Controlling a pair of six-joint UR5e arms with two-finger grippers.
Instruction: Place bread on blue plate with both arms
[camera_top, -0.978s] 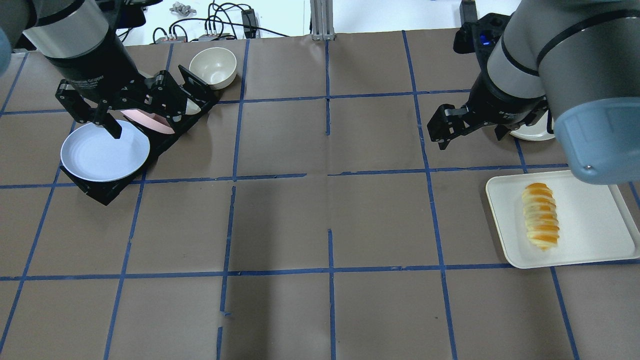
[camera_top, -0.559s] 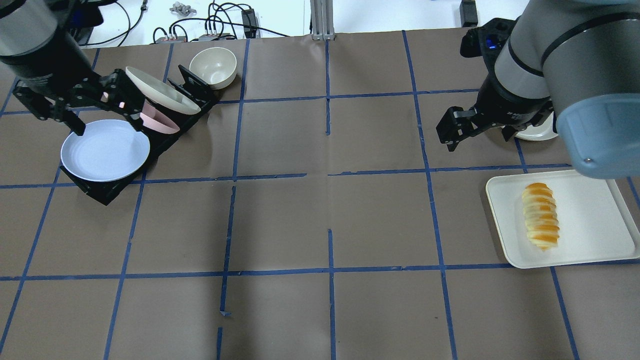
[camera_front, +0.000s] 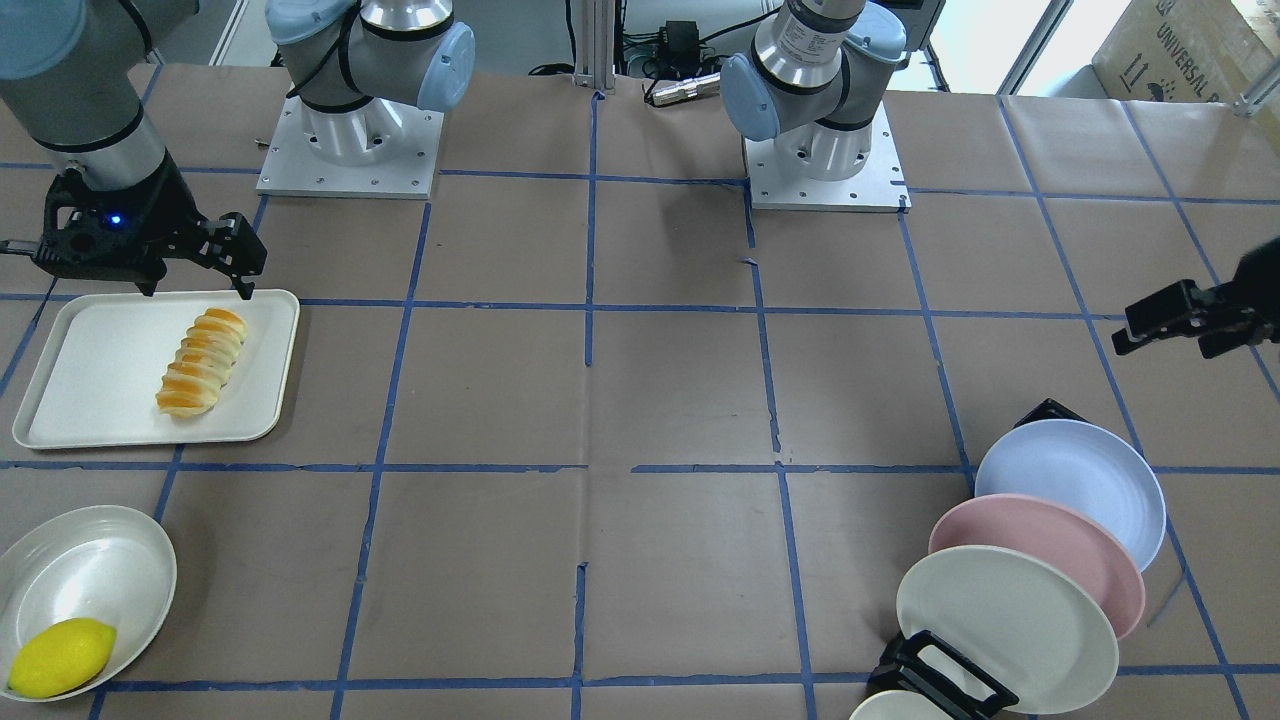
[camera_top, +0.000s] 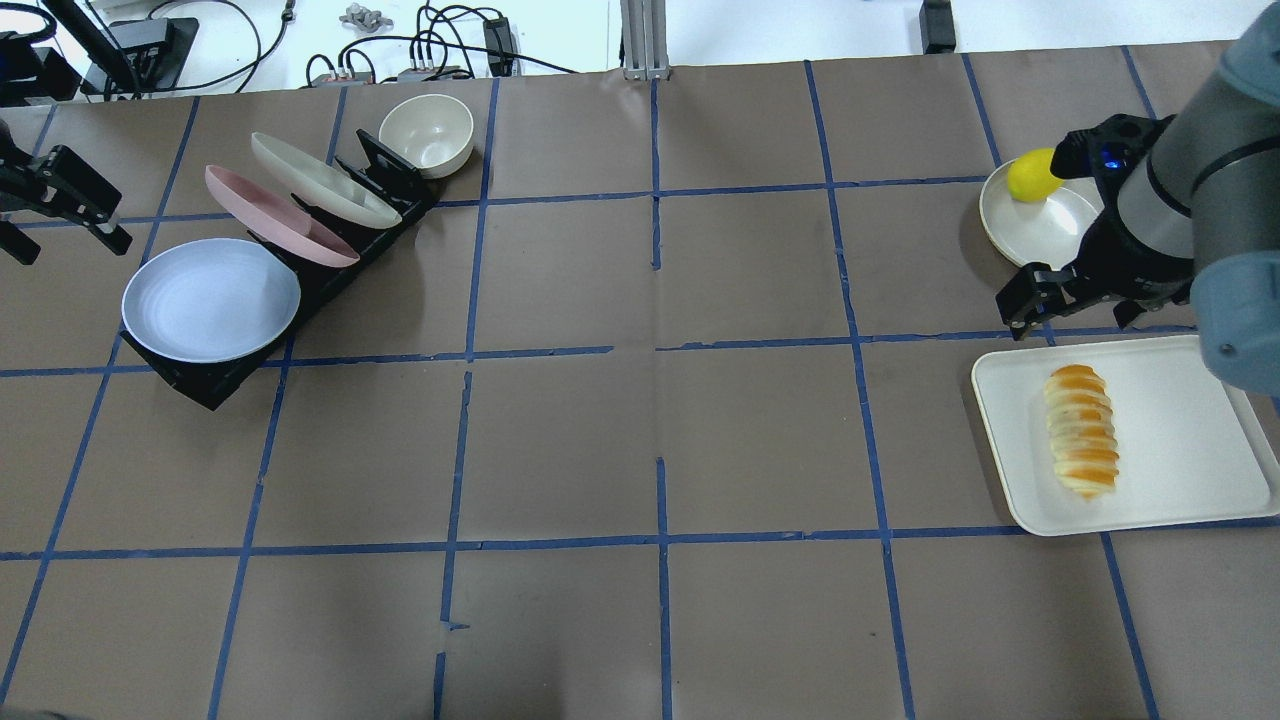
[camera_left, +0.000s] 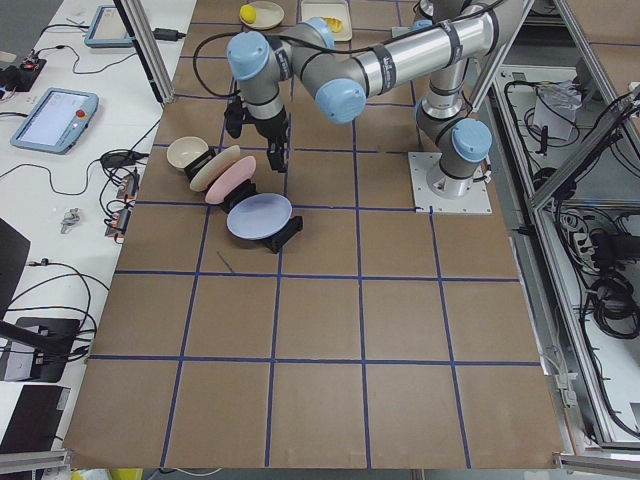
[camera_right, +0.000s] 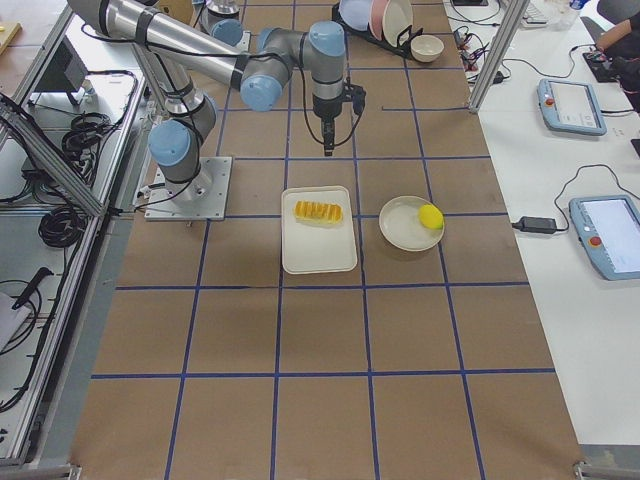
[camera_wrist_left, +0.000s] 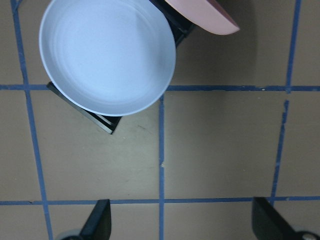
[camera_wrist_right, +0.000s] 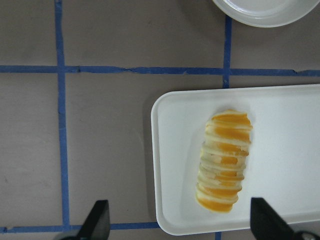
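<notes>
The right claw (camera_top: 1060, 318) is held open above the table, its two fingers (camera_wrist_right: 98, 220) spread wide with nothing between them. The bread (camera_top: 1080, 432) is seen below it, lying untouched on a white tray (camera_top: 1180, 480). In the right wrist view the loaf falls within the span of the fingers, ahead of their tips and closer to the finger on that view's right. A yellow lemon (camera_top: 1033, 175) is found on a pale dish (camera_top: 1050, 235) on the claw's other side, away from the tray.

The left claw (camera_top: 72, 245) is likewise open and empty, raised clear of the table. The blue plate (camera_top: 210, 300) is placed just beside it, toward the middle of the table, and is propped at the near end of a black rack (camera_top: 215, 385). In the left wrist view the plate is seen ahead of the fingertips, toward the finger on that view's left, and is not touched. Beyond the blue plate, a pink plate (camera_top: 270, 215) and a cream plate (camera_top: 320, 180) are leaned in the same rack, and a small bowl (camera_top: 425, 130) is set past them, farthest from the claw.
</notes>
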